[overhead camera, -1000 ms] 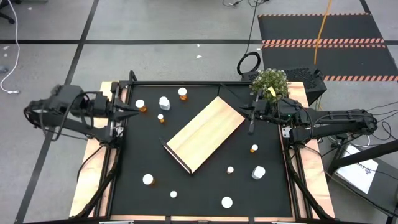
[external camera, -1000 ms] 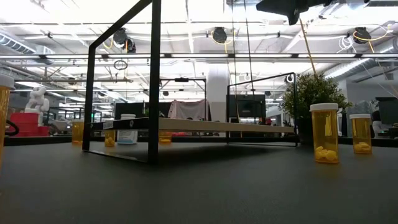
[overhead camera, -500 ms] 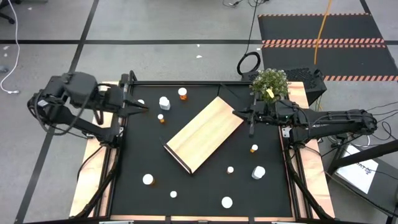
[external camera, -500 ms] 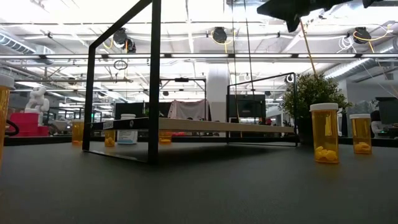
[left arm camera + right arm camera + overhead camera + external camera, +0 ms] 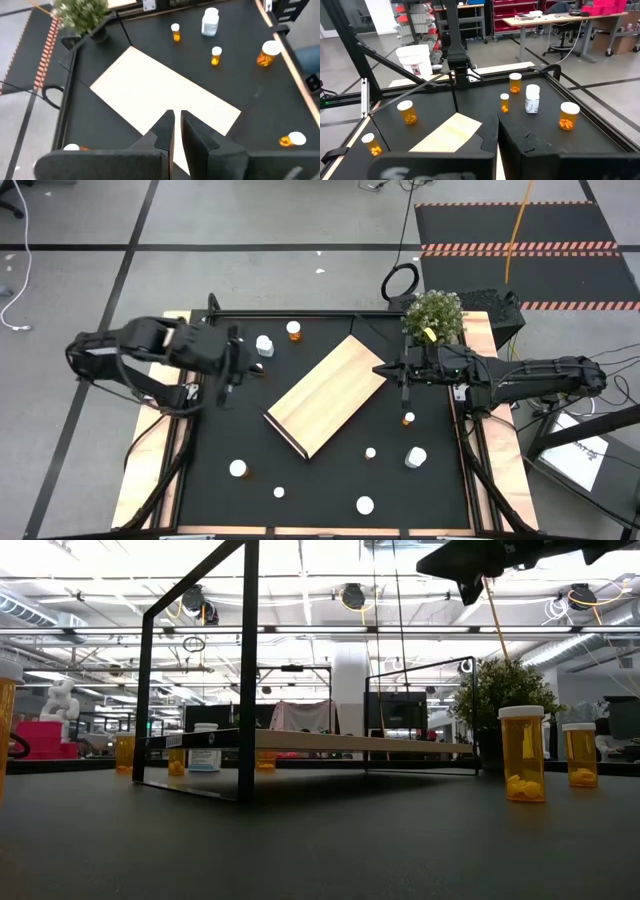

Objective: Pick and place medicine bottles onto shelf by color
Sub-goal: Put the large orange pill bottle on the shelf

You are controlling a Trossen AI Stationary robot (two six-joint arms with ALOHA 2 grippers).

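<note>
Your left gripper (image 5: 243, 370) sits clenched, empty, at nine o'clock of the light-wood rectangular shelf (image 5: 329, 393); right gripper (image 5: 385, 369) clenched at three.

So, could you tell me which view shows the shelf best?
The high view: the whole shelf lies diagonal on the mat, unobstructed except at its right corner. The left wrist view cuts it off behind that gripper's fingers, the right wrist view catches one corner, and the low view sees it edge-on.
</note>
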